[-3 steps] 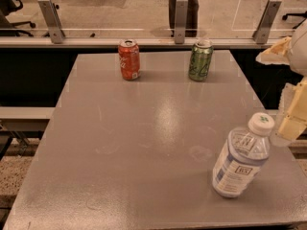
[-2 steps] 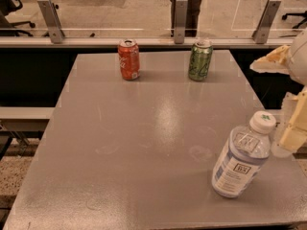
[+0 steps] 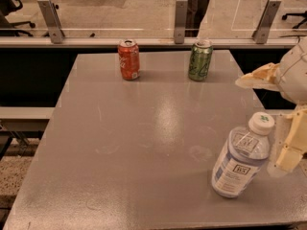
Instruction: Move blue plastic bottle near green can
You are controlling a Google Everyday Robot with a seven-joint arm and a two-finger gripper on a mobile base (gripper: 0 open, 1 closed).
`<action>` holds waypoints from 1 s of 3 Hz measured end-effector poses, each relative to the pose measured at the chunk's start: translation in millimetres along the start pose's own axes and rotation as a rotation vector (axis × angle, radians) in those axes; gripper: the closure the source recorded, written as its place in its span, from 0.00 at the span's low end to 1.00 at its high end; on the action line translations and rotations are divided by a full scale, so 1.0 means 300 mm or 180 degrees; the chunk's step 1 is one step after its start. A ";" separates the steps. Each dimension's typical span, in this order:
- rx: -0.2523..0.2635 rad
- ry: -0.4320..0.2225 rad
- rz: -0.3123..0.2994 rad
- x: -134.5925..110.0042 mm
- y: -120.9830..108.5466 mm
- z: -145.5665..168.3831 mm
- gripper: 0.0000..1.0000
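The blue plastic bottle (image 3: 242,158), clear with a white cap and a white-and-blue label, stands at the near right of the grey table (image 3: 144,138), leaning in the view. The green can (image 3: 200,60) stands upright at the far edge, right of centre. My gripper (image 3: 274,114) is at the right edge of the view, open, with one pale finger (image 3: 289,150) just right of the bottle and the other (image 3: 259,76) above and behind it. It holds nothing.
A red-orange soda can (image 3: 129,59) stands at the far edge, left of the green can. A glass barrier with metal posts (image 3: 180,14) runs behind the table. The table's right edge lies under my gripper.
My gripper has come down and nearer, so its lower finger now sits beside the bottle's body rather than by its cap. The bottle and both cans have not moved.
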State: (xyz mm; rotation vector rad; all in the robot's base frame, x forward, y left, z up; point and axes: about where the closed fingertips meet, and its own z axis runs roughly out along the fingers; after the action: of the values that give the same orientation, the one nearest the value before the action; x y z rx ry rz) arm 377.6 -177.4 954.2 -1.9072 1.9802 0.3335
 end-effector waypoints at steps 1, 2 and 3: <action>-0.0098 -0.0196 -0.0119 -0.023 0.040 0.020 0.00; -0.0163 -0.0388 -0.0235 -0.046 0.075 0.033 0.00; -0.0222 -0.0500 -0.0304 -0.056 0.105 0.050 0.00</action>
State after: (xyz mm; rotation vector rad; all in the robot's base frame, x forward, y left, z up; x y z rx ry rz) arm 348.0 -154.2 944.9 -1.9462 1.7918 0.5153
